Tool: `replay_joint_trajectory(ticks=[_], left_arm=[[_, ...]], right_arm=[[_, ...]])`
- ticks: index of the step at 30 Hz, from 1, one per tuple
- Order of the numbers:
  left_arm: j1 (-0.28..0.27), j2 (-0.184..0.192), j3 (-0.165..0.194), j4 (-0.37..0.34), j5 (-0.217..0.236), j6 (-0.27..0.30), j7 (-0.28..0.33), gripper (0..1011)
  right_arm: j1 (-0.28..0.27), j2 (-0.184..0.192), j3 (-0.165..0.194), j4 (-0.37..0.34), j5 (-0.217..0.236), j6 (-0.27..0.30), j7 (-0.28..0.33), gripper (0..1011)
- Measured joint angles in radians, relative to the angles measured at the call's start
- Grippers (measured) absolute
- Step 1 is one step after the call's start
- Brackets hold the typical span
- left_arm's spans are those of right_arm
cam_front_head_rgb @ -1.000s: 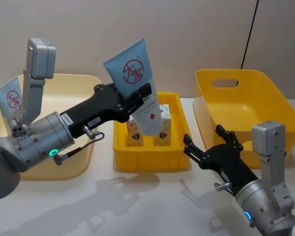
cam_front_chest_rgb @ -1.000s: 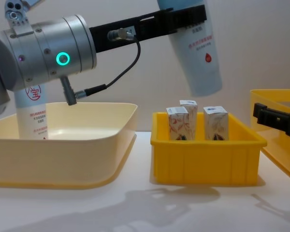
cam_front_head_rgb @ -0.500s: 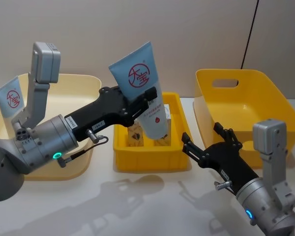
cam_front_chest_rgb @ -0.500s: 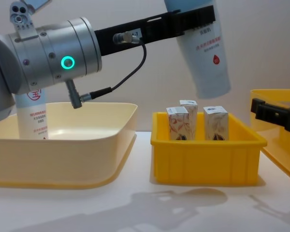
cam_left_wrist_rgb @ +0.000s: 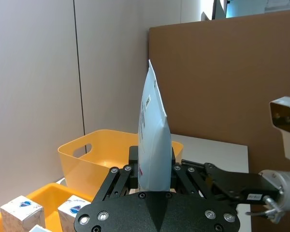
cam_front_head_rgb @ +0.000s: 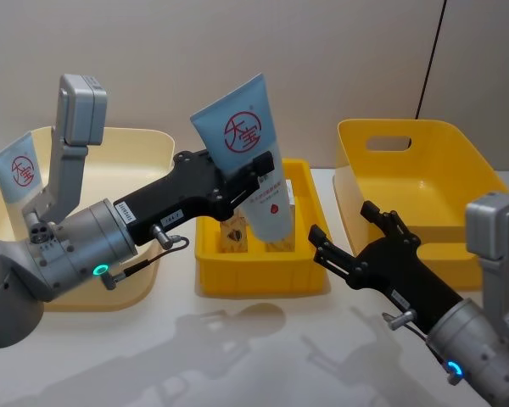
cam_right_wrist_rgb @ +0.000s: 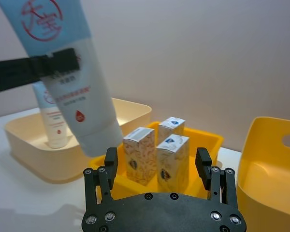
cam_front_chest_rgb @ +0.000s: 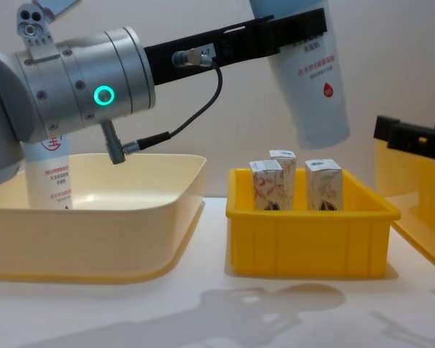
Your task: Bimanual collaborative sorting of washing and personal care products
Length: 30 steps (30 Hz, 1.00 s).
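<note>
My left gripper (cam_front_head_rgb: 253,174) is shut on a pale blue-white tube (cam_front_head_rgb: 246,157) with a red round logo. It holds the tube tilted, cap end down, above the small yellow bin (cam_front_head_rgb: 263,280). In the left wrist view the tube (cam_left_wrist_rgb: 153,145) stands edge-on between the jaws. Three white cartons (cam_front_chest_rgb: 267,185) with orange swirls stand upright in that bin. A second tube (cam_front_head_rgb: 19,174) stands in the cream bin (cam_front_head_rgb: 144,144) at the left. My right gripper (cam_front_head_rgb: 340,220) is open just right of the small bin, its fingers (cam_right_wrist_rgb: 110,164) pointing toward the held tube (cam_right_wrist_rgb: 72,77), with nothing between them.
A large yellow bin (cam_front_head_rgb: 424,170) with a handle slot stands at the right, behind my right arm. Bare white table lies in front of the bins. A brown board (cam_left_wrist_rgb: 222,87) and a grey wall stand behind.
My left gripper has carried the tube slightly right and forward over the small yellow bin. My right gripper has risen and reached forward-left toward the tube, still open.
</note>
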Motion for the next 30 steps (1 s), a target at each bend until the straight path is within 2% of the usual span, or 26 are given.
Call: replay_joint_trajectory(ticks=[6,7,9,15,23,30], left_arm=[[0.000,0.000,0.001,0.001,-0.001,-0.001,-0.001,295],[0.000,0.000,0.001,0.001,-0.001,-0.001,-0.001,295],[0.000,0.000,0.001,0.000,-0.001,-0.002,-0.001,295],[0.000,0.000,0.002,0.001,-0.001,-0.002,-0.002,295],[0.000,0.000,0.002,0.001,-0.001,-0.003,-0.002,295],[0.000,0.000,0.002,0.001,-0.001,-0.003,-0.002,296]], right_arm=[[-0.023,0.045,0.029,-0.038,0.070,0.008,0.086,1001],[-0.023,0.045,0.029,-0.038,0.070,0.008,0.086,1001],[-0.037,0.071,0.047,-0.058,0.104,0.013,0.126,1001],[-0.050,0.104,0.070,-0.083,0.158,0.024,0.179,1001],[-0.039,0.110,0.073,-0.103,0.172,0.050,0.164,1001],[0.016,0.088,0.036,-0.103,0.152,0.091,0.106,1001]])
